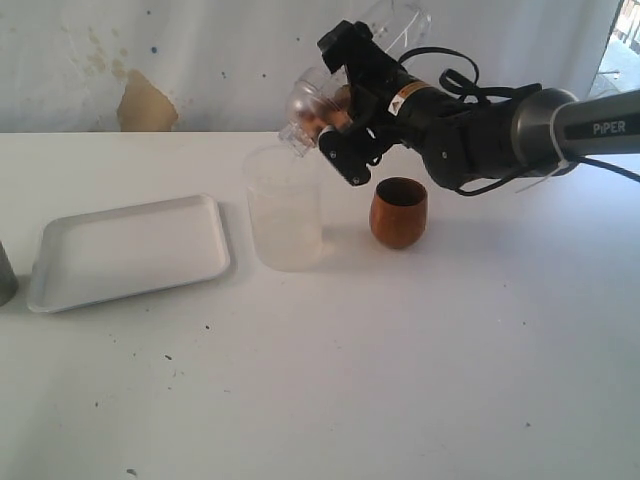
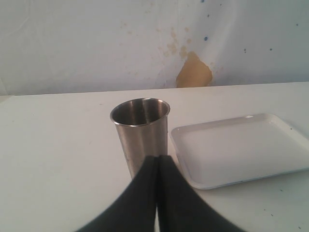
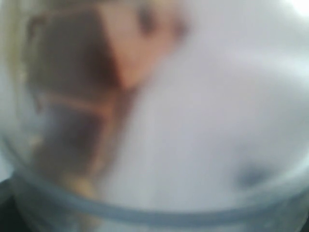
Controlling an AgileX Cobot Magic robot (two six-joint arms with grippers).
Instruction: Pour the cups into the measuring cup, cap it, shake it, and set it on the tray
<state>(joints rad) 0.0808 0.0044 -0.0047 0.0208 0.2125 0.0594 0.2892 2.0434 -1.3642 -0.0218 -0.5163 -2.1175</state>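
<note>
My right gripper (image 1: 335, 118) is gripping a small clear plastic cup (image 1: 305, 105) holding brown pieces. The cup is tilted with its mouth down over the tall translucent measuring cup (image 1: 285, 208); no marks can be made out on that one. In the right wrist view the held cup (image 3: 159, 121) fills the picture as a blur and hides the jaws. The brown wooden cup (image 1: 398, 212) stands upright just right of the measuring cup. The steel tumbler (image 2: 141, 133) stands left of the white tray (image 2: 241, 147), directly beyond my shut left gripper (image 2: 157, 158).
The tray (image 1: 130, 250) lies flat left of the measuring cup, and the tumbler (image 1: 5, 275) is cut off by the left edge. A white backdrop with a brown stain (image 1: 145, 105) closes the back of the table.
</note>
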